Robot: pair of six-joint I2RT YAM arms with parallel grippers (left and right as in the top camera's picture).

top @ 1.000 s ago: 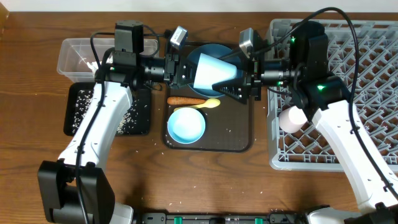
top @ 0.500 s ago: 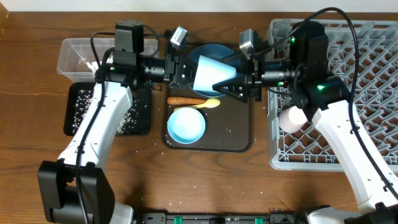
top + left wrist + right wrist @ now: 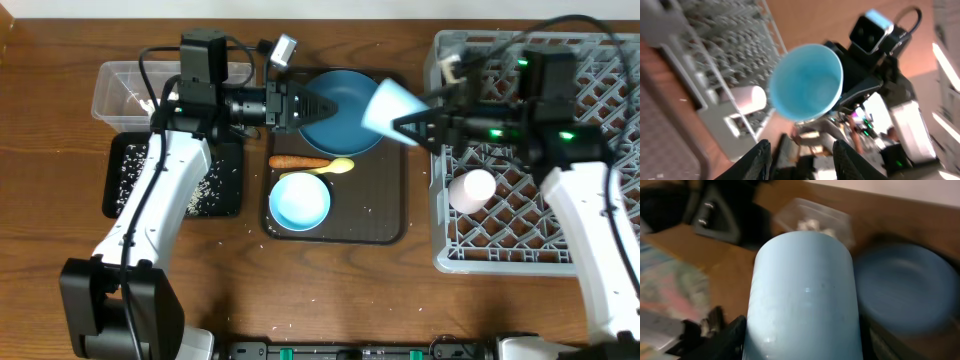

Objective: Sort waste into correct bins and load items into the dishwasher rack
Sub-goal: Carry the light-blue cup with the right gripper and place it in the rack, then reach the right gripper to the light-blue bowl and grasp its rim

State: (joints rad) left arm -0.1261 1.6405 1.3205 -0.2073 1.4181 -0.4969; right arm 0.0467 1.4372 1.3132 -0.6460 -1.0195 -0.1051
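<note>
My right gripper (image 3: 412, 122) is shut on the light blue cup (image 3: 388, 103) and holds it on its side in the air, between the dark blue plate (image 3: 335, 108) and the grey dishwasher rack (image 3: 560, 230). The cup fills the right wrist view (image 3: 805, 290) between the fingers (image 3: 802, 347). My left gripper (image 3: 303, 108) is open and empty over the plate; its wrist view shows the cup's mouth (image 3: 807, 82) beyond the fingers (image 3: 805, 162). The pink cup (image 3: 472, 188) lies in the rack. The light blue bowl (image 3: 300, 200), carrot (image 3: 298, 161) and yellow-green packet (image 3: 341, 167) lie on the brown tray.
The clear tub (image 3: 118, 82) with white paper stands at the back left, above the black tray (image 3: 150, 205) holding rice grains. The brown serving tray (image 3: 385, 215) lies mid-table. Loose rice is scattered around the trays.
Both grippers were at the light blue cup over the plate. The right gripper has carried it right toward the rack, and the left gripper no longer touches it.
</note>
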